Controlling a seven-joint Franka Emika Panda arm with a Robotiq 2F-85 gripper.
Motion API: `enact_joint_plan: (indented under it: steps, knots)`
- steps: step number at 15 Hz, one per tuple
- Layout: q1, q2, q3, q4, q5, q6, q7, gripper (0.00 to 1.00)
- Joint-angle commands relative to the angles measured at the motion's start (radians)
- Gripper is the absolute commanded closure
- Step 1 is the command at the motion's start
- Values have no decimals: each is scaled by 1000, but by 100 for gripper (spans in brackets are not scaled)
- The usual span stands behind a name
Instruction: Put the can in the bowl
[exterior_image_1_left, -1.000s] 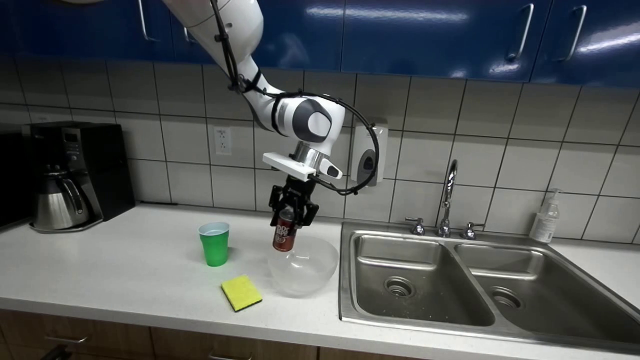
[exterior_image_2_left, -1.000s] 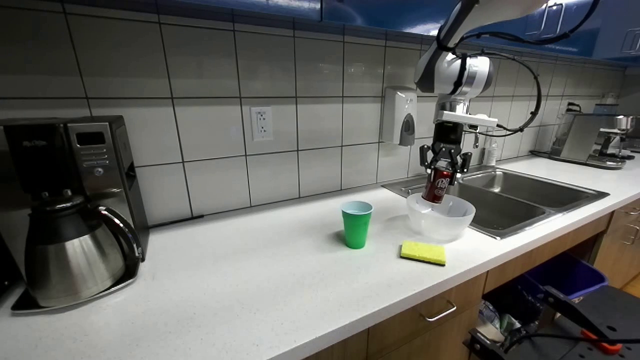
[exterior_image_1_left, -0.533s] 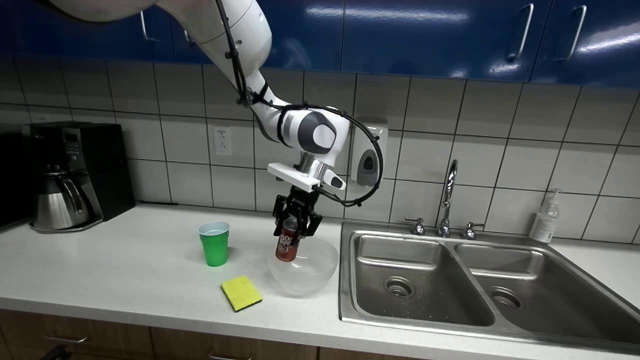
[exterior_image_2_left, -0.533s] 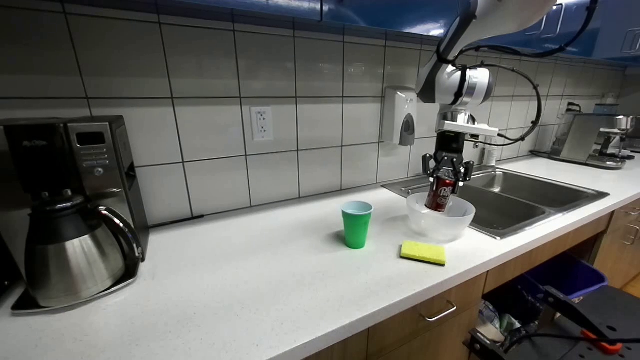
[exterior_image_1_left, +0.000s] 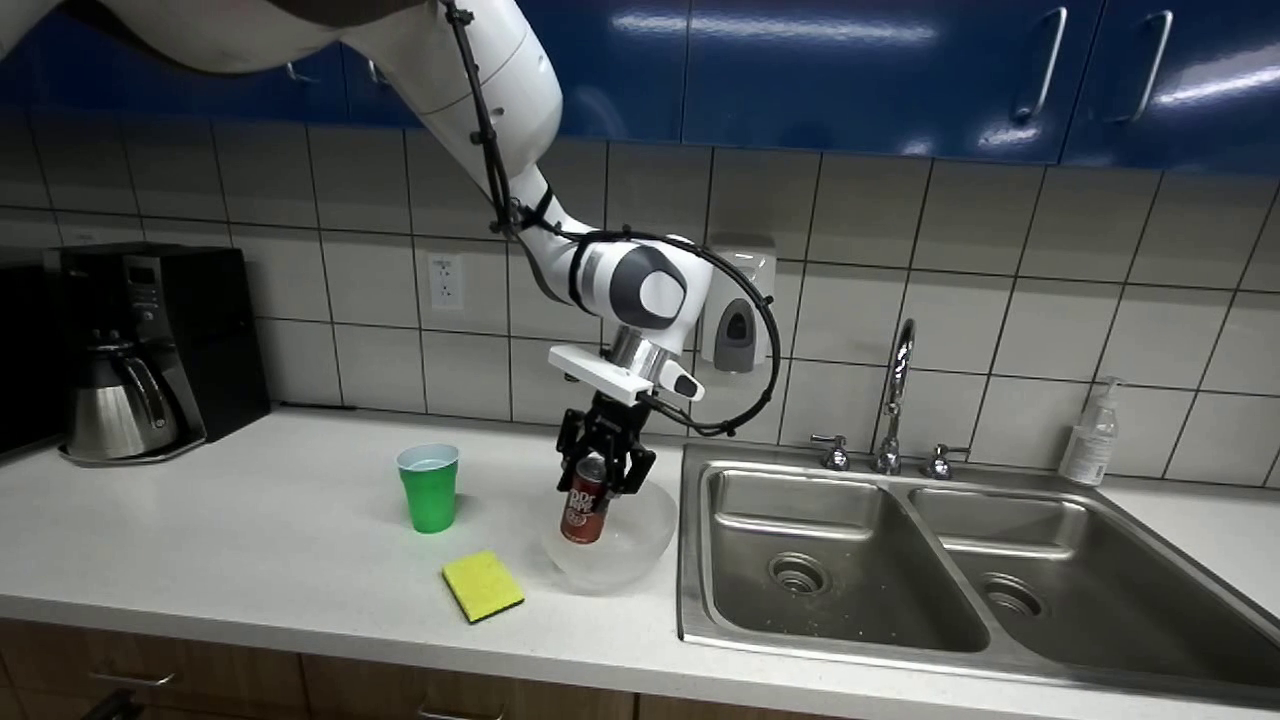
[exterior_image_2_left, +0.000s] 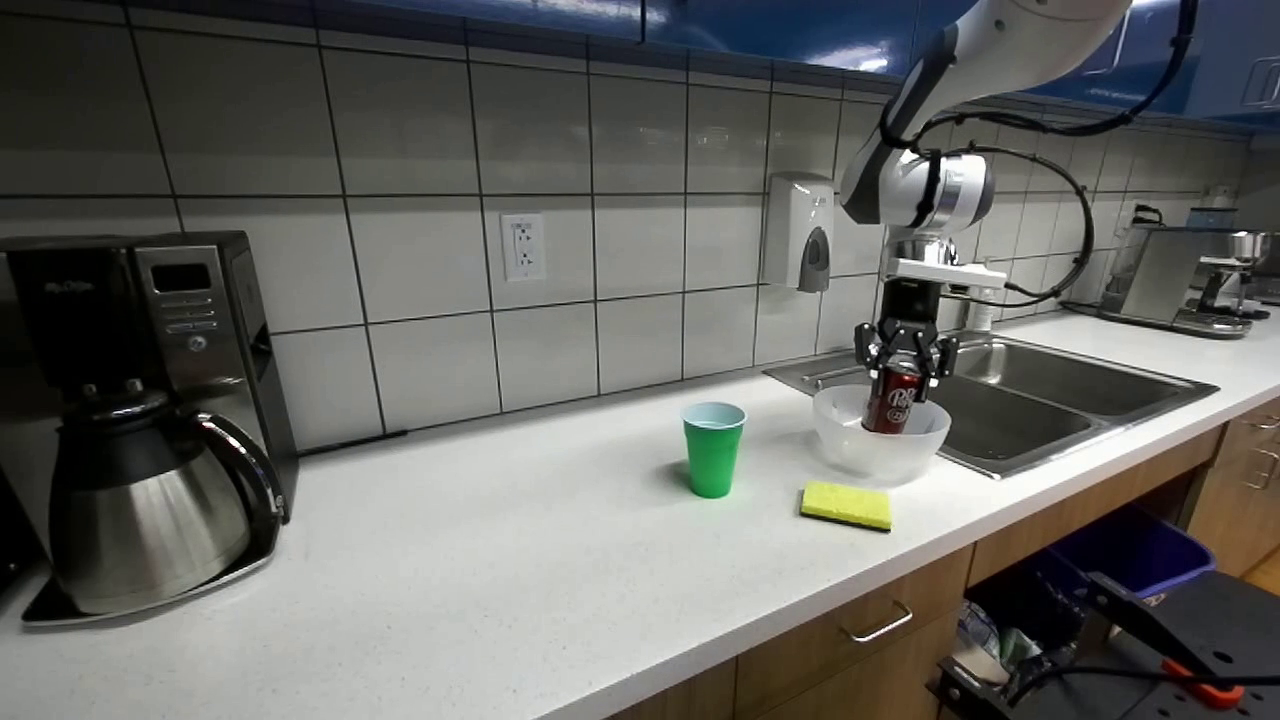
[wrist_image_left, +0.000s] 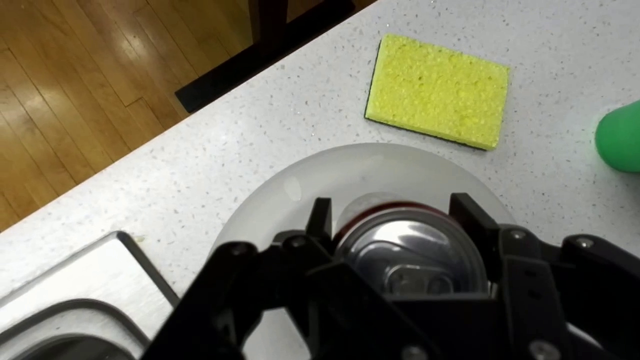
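Note:
The can (exterior_image_1_left: 583, 515) is dark red with a silvery top. It also shows in an exterior view (exterior_image_2_left: 889, 408) and in the wrist view (wrist_image_left: 410, 245). My gripper (exterior_image_1_left: 604, 486) points down with its fingers on both sides of the can's upper part, shut on it; it also shows in an exterior view (exterior_image_2_left: 907, 384) and in the wrist view (wrist_image_left: 391, 212). The can tilts slightly, its lower end within the opening of the translucent bowl (exterior_image_1_left: 645, 540). The bowl also shows in an exterior view (exterior_image_2_left: 865, 455) and in the wrist view (wrist_image_left: 370, 165). Whether the can touches the bowl's bottom, I cannot tell.
A green cup (exterior_image_1_left: 430, 490) and a yellow sponge (exterior_image_1_left: 482, 585) stand near the bowl on the counter (exterior_image_1_left: 250, 520). The steel sink (exterior_image_1_left: 695, 560) lies on the bowl's other side. A soap dispenser (exterior_image_1_left: 738, 310) hangs on the tiled wall. A coffee maker (exterior_image_2_left: 190, 300) stands farther along.
My gripper has moved down with the can in its fingers, so the can has gone deeper into the bowl's opening. The bowl, cup and sponge have not moved visibly.

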Motion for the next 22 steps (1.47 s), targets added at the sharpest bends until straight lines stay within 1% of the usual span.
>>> enact_joint_plan:
  steps: [1,7,14,15,16,18,19,20,22]
  knots:
    - [-23,20,23,49,-2,-41,27,63]
    - [-21,72,29,89,-7,-48,38,63]
    - [-34,120,34,119,-3,-50,38,63]
    - [-37,123,35,122,-1,-51,35,34]
    - [-37,123,34,120,0,-49,42,12]
    - [-39,121,34,121,-1,-49,43,8]
    - [-39,120,34,124,-1,-51,43,2]
    - [-39,117,34,122,0,-49,44,0]
    - [-38,111,33,119,0,-46,46,0]
